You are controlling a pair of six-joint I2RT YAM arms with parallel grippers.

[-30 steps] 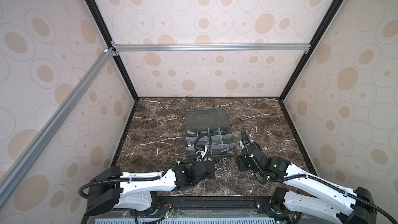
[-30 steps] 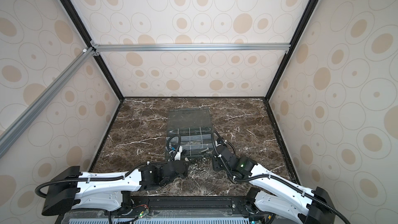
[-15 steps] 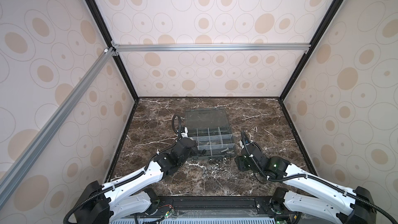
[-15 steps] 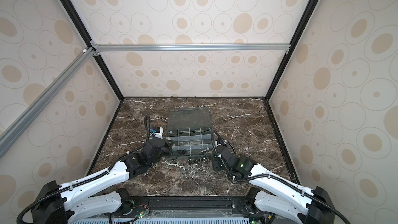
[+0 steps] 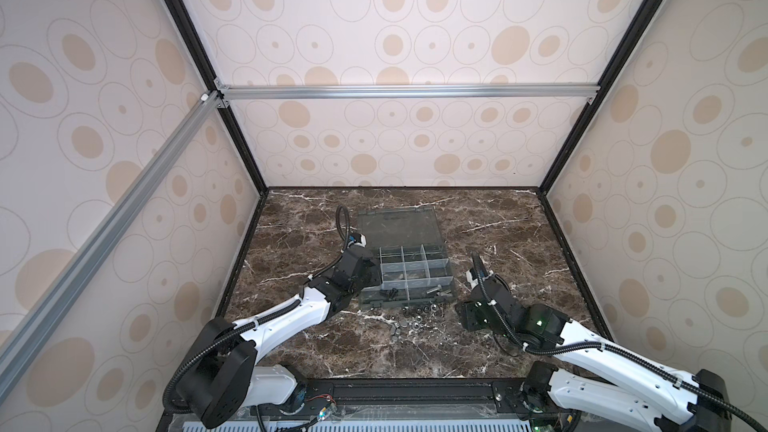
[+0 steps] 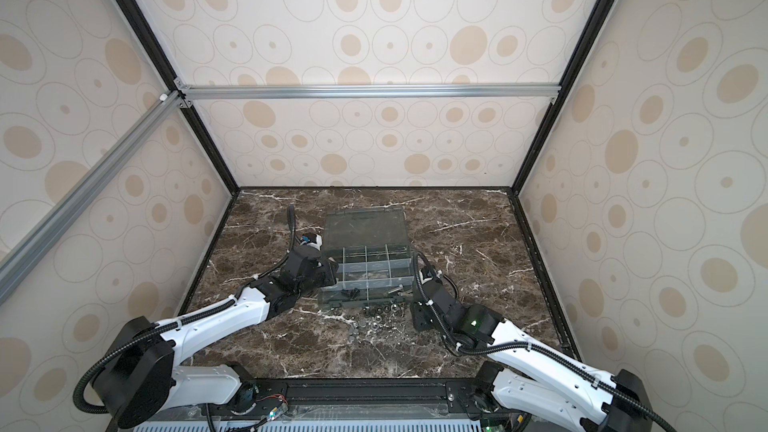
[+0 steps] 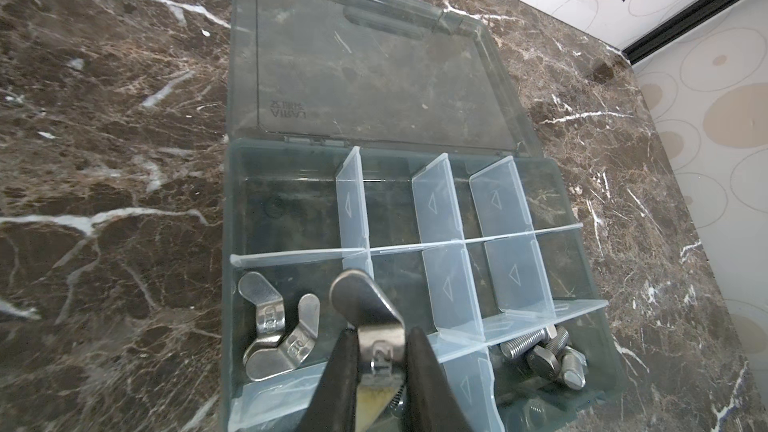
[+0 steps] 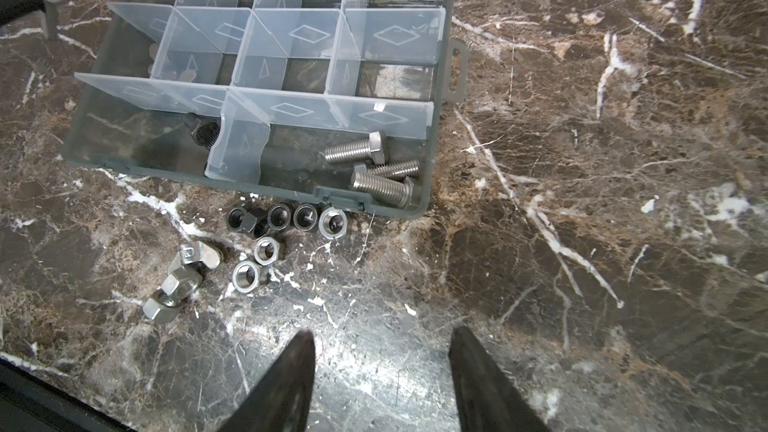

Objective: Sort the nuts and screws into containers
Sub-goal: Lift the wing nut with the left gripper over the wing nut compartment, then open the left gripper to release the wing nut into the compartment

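Note:
In the left wrist view my left gripper [image 7: 380,336] is shut on a silver wing nut [image 7: 365,301] and holds it over a compartment at the grey organizer box's [image 7: 226,201] left edge. Two more wing nuts [image 7: 278,330] lie in that container. Silver screws [image 8: 361,149] lie in a near corner compartment and a black screw [image 8: 203,130] in the one beside it. Several loose black and silver nuts [image 8: 270,218] lie on the marble just in front of the box. My right gripper [image 8: 382,332] is open over bare marble, to the right of those nuts.
The box's clear lid [image 5: 399,226] lies open flat behind the compartments. A wing nut [image 8: 195,257] and silver hex nuts [image 8: 247,276] lie on the marble floor [image 5: 519,234]. Patterned walls enclose it on three sides, and a black rail [image 5: 415,388] runs along the near edge.
My left arm has swung from in front of the box round to its left side, carrying the wing nut over the compartments. The right arm has stayed still.

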